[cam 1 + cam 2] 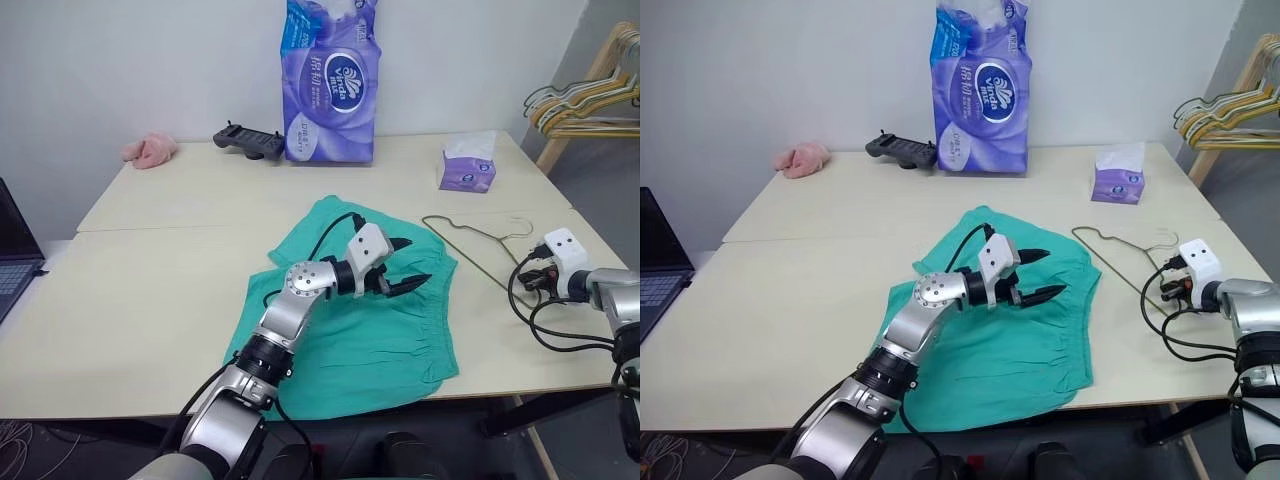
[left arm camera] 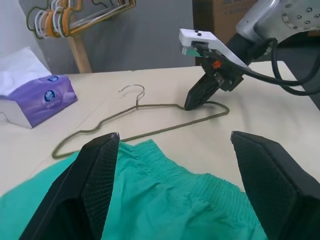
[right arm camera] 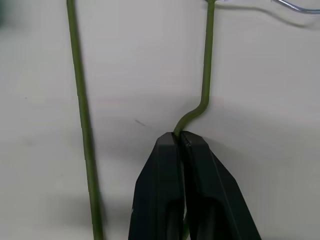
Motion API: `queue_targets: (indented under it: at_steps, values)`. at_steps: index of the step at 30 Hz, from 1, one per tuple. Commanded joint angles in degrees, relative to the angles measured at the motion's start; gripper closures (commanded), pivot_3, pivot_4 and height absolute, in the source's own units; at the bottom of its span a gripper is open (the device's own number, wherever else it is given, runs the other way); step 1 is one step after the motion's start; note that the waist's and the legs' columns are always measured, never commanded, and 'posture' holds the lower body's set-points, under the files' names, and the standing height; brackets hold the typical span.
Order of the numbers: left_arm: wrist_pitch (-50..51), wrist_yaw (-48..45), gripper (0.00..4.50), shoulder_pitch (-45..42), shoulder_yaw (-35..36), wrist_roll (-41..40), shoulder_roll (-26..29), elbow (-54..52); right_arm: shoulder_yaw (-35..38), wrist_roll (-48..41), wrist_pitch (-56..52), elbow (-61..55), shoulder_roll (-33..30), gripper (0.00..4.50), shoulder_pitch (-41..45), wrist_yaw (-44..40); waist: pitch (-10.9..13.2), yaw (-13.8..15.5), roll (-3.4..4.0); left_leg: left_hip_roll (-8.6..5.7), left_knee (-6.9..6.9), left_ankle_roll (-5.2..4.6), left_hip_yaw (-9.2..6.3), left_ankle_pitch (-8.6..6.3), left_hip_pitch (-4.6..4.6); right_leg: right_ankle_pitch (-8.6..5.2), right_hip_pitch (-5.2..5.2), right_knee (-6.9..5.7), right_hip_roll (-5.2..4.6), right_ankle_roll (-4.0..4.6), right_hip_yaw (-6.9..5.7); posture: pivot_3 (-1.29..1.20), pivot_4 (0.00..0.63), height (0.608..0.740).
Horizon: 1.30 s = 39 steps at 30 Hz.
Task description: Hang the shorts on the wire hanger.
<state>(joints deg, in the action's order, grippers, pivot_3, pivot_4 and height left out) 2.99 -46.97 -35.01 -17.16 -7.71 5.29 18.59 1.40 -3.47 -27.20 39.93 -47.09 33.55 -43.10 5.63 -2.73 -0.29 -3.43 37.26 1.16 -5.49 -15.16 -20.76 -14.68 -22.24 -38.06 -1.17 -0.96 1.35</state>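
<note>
The right gripper (image 3: 181, 136) pinches the wire hanger (image 2: 150, 120) beside the shorts (image 1: 390, 340), above which the left gripper (image 1: 408, 265) hovers wide.

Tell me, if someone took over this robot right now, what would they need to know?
Right gripper: shut on the wire hanger, which lies flat on the table beside the shorts.
Left gripper: open, holding nothing, hovering over the shorts.
Done: hanger gripped.
Left: lift the hanger, pick up the shorts, drape them over it.
</note>
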Motion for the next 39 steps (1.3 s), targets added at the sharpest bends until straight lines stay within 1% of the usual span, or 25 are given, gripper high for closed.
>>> queue_targets:
  at_steps: [1,5,8,12,16,19,25,30,36,39]
  values:
    - [-2.35,0.08,0.71,-3.85,2.90,-0.62,0.30,1.44,5.59,0.47,5.00,-2.90,-2.96,4.49,0.94,6.89,0.00,0.19,0.00,0.00,0.02,0.00,0.00,0.00,-0.01,0.00,0.00,0.00,0.00,0.00,0.00,-0.05,0.049,0.740]
    - [-2.79,-0.51,0.71,-8.08,5.48,-1.97,0.73,4.33,4.81,4.19,16.89,-2.44,-5.85,4.49,2.48,10.38,0.00,0.30,0.00,-0.02,0.01,0.00,0.06,0.00,-0.01,0.00,-0.01,0.02,0.00,0.00,0.02,-0.08,0.045,0.740]
    - [-1.75,-1.87,0.71,-11.24,8.46,-4.27,1.83,5.23,1.76,9.02,27.49,-3.77,-8.85,4.49,4.27,10.39,0.00,-0.25,0.01,-0.01,-0.02,0.00,0.17,0.00,0.02,-0.01,-0.03,0.00,0.01,-0.02,0.10,-0.10,0.044,0.740]
    - [-0.46,-3.65,0.71,-13.28,10.44,-5.75,3.27,5.69,-0.28,12.40,35.91,-2.79,-10.49,4.49,5.92,10.40,0.01,-0.86,-0.01,0.05,-0.09,0.00,0.47,0.00,0.08,-0.01,-0.04,0.02,0.05,-0.02,0.18,-0.10,0.041,0.740]
    - [1.29,-5.51,0.71,-14.93,12.44,-7.10,6.56,5.16,-1.80,15.21,44.71,-2.65,-11.73,4.49,8.17,10.41,0.01,-1.28,-0.01,0.05,-0.14,0.00,0.70,0.00,0.18,-0.01,-0.07,-0.02,0.08,-0.02,0.48,-0.10,0.036,0.740]
    - [1.91,-6.47,0.71,-14.09,11.93,-7.07,7.28,3.93,-2.52,15.32,48.07,-4.95,-11.85,4.49,7.11,8.26,0.01,-1.48,-0.02,0.04,-0.14,-0.03,0.68,-0.02,0.20,0.01,-0.06,0.01,0.07,-0.05,0.60,-0.08,0.033,0.740]
    - [2.50,-6.01,0.71,-13.70,11.45,-6.90,6.34,2.02,-4.00,16.54,52.44,-9.06,-11.72,4.49,5.11,5.38,0.01,-1.43,-0.02,0.01,0.03,-0.20,0.88,-0.13,0.20,0.10,-0.07,0.06,0.05,-0.21,0.87,-0.07,0.024,0.740]
    - [1.35,-5.92,0.71,-13.32,11.47,-6.06,6.17,2.30,-5.51,18.46,56.19,-9.20,-12.08,4.49,5.51,4.65,0.01,-1.34,-0.02,0.01,0.03,-0.22,0.90,-0.14,0.22,0.10,-0.07,0.06,0.05,-0.21,0.89,-0.09,0.028,0.740]
    - [-0.03,-6.15,0.71,-15.18,12.01,-5.76,6.27,6.07,-6.44,19.77,61.56,-12.11,-12.47,4.49,4.48,3.71,0.01,-1.58,-0.02,0.02,0.01,-0.29,0.97,-0.18,0.27,0.10,-0.07,0.05,0.06,-0.21,0.96,-0.12,0.028,0.740]
    - [-1.02,-6.61,0.71,-17.01,12.02,-5.50,6.12,9.00,-6.66,22.25,65.45,-12.77,-13.27,4.49,4.32,5.42,0.01,-1.59,-0.02,0.02,0.03,-0.31,0.97,-0.19,0.27,0.10,-0.07,0.05,0.06,-0.21,0.96,-0.13,0.029,0.740]
